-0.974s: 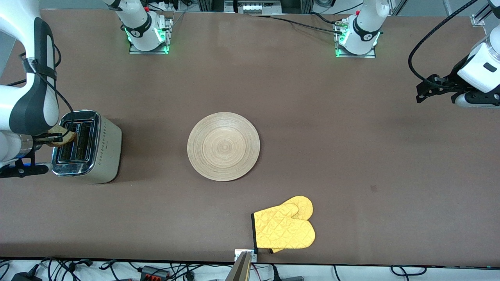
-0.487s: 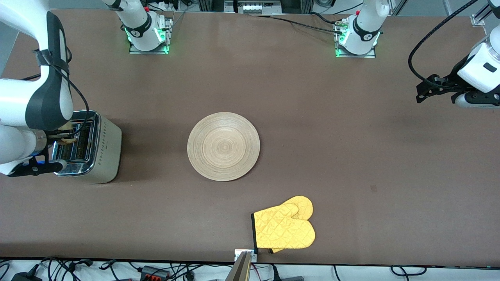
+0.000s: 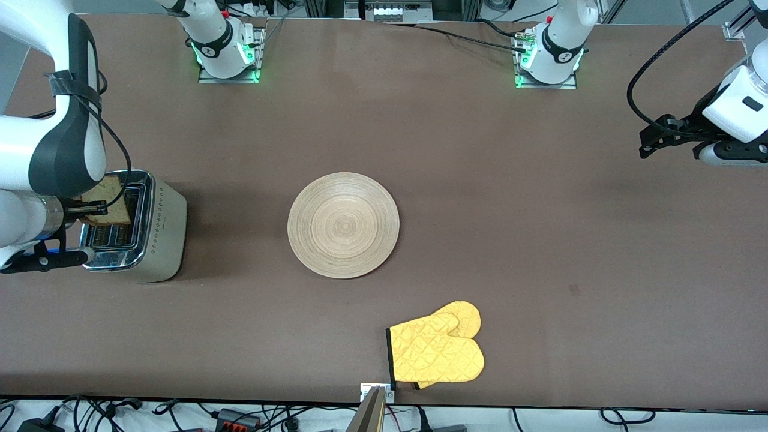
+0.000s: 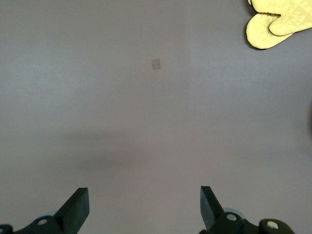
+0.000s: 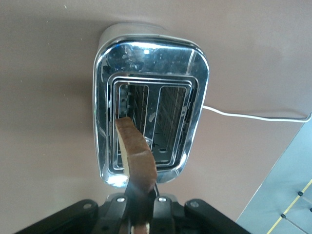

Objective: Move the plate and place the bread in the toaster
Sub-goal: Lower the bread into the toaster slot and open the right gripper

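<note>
Front view first: my right gripper [image 3: 90,209] hangs over the toaster [image 3: 133,225] at the right arm's end of the counter [image 3: 480,180], its jaws clamped on the bread [image 3: 108,201]; the slice stands on edge between them, its pale face showing above the chrome top, most of it clear of the slots; from my right wrist view the bread [image 5: 138,156] runs out from my right gripper [image 5: 141,207] as a thin brown crust edge, lined up over the slot nearer the middle of the counter; whether its lower edge has entered that slot I cannot tell; a white cord [image 5: 253,115] trails from the toaster across the counter; the plate [image 3: 343,225] lies flat and bare near the middle of the counter, well apart from the toaster and toward the left arm's end from it; a yellow oven mitt [image 3: 438,350] lies nearer the front camera than the plate, close to the counter's edge; my left gripper [image 3: 651,141] waits up in the air over the left arm's end of the counter; my left wrist view shows its jaws spread wide, holding nothing [image 4: 145,207], with bare counter under them and the oven mitt [image 4: 278,22] well off.
</note>
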Available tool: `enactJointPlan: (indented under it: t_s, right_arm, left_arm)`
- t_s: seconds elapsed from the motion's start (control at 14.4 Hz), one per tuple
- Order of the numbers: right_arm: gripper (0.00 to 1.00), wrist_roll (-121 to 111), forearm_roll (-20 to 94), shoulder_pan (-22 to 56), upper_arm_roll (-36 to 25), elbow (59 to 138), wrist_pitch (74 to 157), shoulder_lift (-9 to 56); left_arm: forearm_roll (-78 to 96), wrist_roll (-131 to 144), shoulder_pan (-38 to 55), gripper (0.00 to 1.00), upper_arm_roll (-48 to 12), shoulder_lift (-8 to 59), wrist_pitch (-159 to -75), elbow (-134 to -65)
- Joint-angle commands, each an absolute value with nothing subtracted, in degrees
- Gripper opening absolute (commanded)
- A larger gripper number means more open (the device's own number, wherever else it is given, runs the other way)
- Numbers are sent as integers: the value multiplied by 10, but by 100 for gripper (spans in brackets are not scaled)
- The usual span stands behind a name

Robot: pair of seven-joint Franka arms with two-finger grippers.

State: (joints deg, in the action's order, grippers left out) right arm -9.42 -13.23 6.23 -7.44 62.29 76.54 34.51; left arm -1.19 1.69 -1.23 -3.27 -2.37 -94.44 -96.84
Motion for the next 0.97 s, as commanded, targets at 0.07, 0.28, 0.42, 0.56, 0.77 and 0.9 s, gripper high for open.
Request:
enactJointPlan:
  t_s: [0.07,0.28,0.42,0.56,0.77,0.9]
  right_arm:
    - [0,-90,-135,55,-70,602,787,370]
    - [0,-90,-134,51,-71,602,812,381]
    - [0,-88,-132,52,-70,602,830,388]
    - [0,-55,-131,54,-67,602,836,395]
    - [33,-33,-127,62,-65,606,835,396]
    - [100,-34,-72,55,-69,604,831,390]
  left_arm:
    - [-6,16,-14,100,-33,-16,-939,-952]
    - [-6,16,-13,100,-33,-16,-939,-952]
    - [-6,16,-14,100,-33,-16,-939,-952]
    - [-6,16,-14,100,-33,-16,-939,-952]
    - [-6,16,-14,100,-33,-16,-939,-952]
    - [-6,16,-14,100,-33,-16,-939,-952]
